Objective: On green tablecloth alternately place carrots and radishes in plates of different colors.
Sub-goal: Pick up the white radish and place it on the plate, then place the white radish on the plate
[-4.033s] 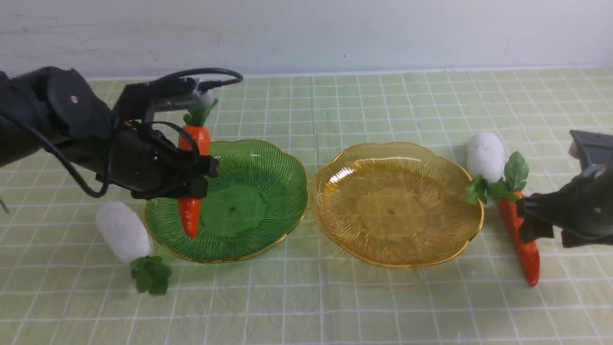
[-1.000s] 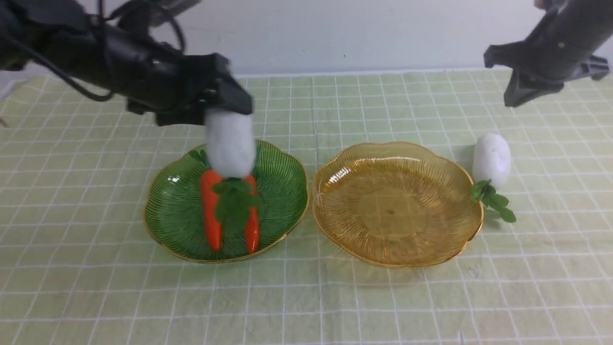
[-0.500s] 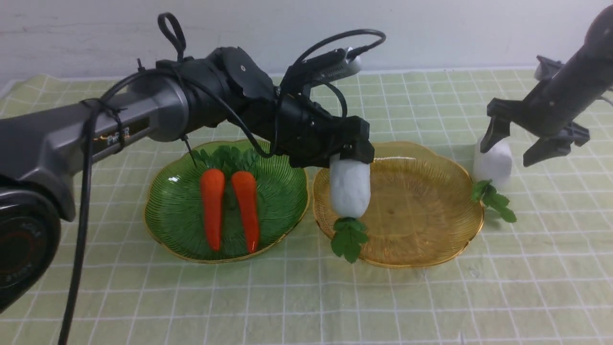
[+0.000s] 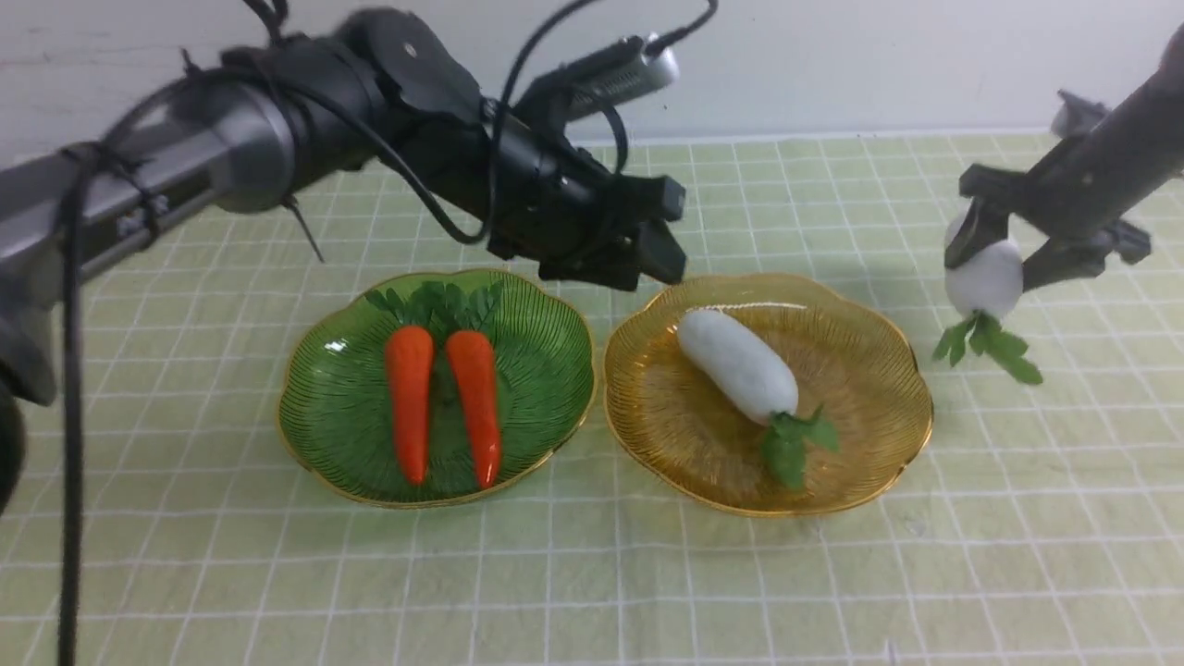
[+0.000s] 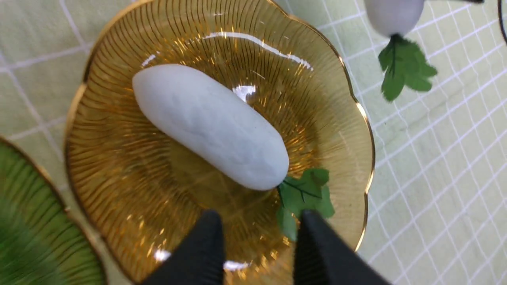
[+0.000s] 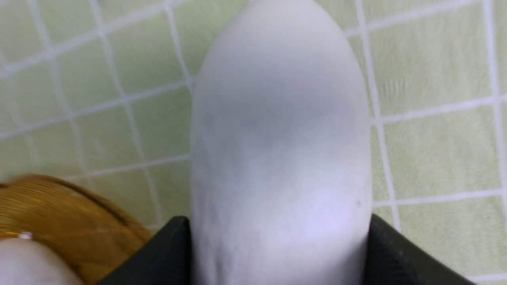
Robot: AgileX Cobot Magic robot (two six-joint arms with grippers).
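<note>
Two orange carrots (image 4: 410, 398) (image 4: 476, 398) lie side by side in the green plate (image 4: 314, 435). One white radish (image 4: 737, 365) (image 5: 210, 126) lies slanted in the amber plate (image 4: 869, 462) (image 5: 119, 178), leaf tuft toward the front. My left gripper (image 4: 668, 231) (image 5: 257, 215) hovers open above that plate's left rim with nothing between its fingers. To the right of the amber plate, my right gripper (image 4: 994, 268) (image 6: 277, 221) is shut on the second radish (image 4: 982, 277) (image 6: 277, 118). This radish hangs leaf-down just above the green tablecloth (image 4: 592, 592).
The left arm stretches across above the green plate's back edge. A white wall runs along the cloth's far edge. The amber plate's rim (image 6: 59, 209) lies close beside the hanging radish.
The left gripper let its radish go into the amber plate and rose back toward the left. The right gripper closed on the other radish and lifted it off the cloth.
</note>
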